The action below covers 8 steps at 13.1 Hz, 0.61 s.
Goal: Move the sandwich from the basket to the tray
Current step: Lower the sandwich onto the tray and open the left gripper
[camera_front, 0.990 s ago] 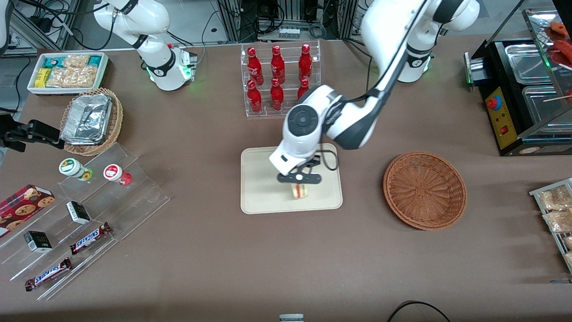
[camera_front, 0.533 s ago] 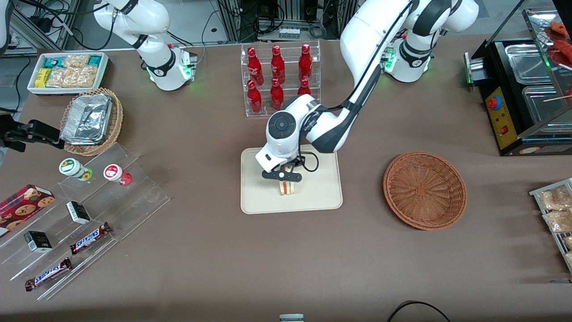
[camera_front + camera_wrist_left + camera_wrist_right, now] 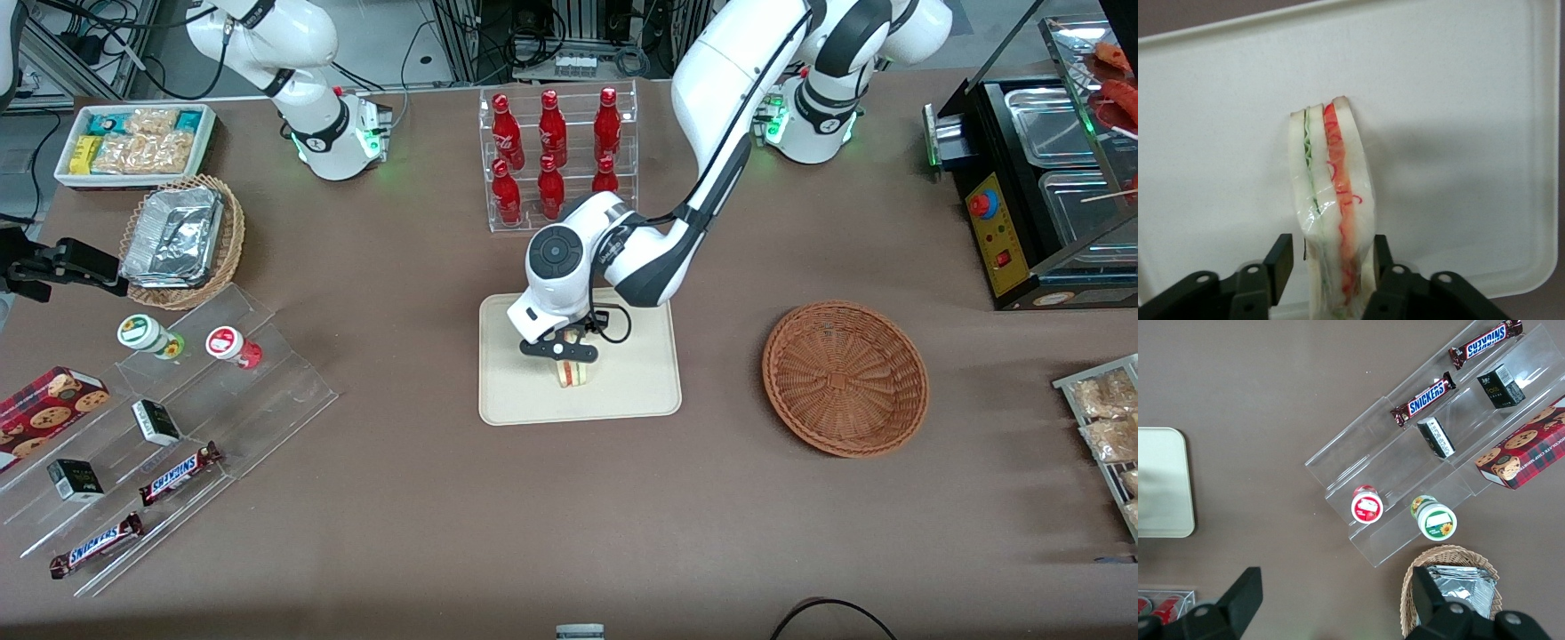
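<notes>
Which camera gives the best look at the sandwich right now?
The left wrist view: the sandwich is in its lower middle, standing on the tray, its red and green layers clear, between the fingers of the gripper. The front view shows it small, partly hidden under the gripper. The right wrist view shows only a tray corner, no sandwich.

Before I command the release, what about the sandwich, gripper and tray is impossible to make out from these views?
- Whether the sandwich rests on the tray or hangs just above it: front view, the gripper covers its top; the wrist view looks straight down.
- The sandwich's gripped end: wrist view, cut off by the picture edge between the fingers.
- Part of the tray: front view, hidden under the working arm.
- The basket looks empty.
</notes>
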Available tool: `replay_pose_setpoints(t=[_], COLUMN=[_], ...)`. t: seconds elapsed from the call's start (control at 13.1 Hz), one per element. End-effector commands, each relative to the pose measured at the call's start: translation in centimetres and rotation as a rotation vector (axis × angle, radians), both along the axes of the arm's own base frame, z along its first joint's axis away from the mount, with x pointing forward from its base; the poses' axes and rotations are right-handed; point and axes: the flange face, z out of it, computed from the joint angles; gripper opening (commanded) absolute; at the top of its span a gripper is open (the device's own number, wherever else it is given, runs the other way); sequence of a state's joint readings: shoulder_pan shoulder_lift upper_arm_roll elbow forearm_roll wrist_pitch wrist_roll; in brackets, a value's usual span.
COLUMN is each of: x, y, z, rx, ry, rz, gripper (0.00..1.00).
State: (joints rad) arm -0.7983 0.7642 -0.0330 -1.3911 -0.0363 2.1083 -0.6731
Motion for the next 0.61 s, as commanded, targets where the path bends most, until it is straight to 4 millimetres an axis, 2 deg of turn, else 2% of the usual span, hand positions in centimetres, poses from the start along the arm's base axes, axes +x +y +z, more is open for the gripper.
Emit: replay_pose_setpoints(t=[0.0, 0.08, 0.3, 0.53], x=[0.8, 1.5, 3.8, 5.7], y=[0.7, 1.9, 7.5, 14.7], z=[5.6, 8.3, 17.5, 24.6], rx=[0.001, 0.007, 0.000, 0.011], ry=[-0.038, -0.043, -0.054, -0.045], rz=[0.046, 0.089, 0.156, 0.252], gripper=[1.00, 1.00, 1.00, 1.00])
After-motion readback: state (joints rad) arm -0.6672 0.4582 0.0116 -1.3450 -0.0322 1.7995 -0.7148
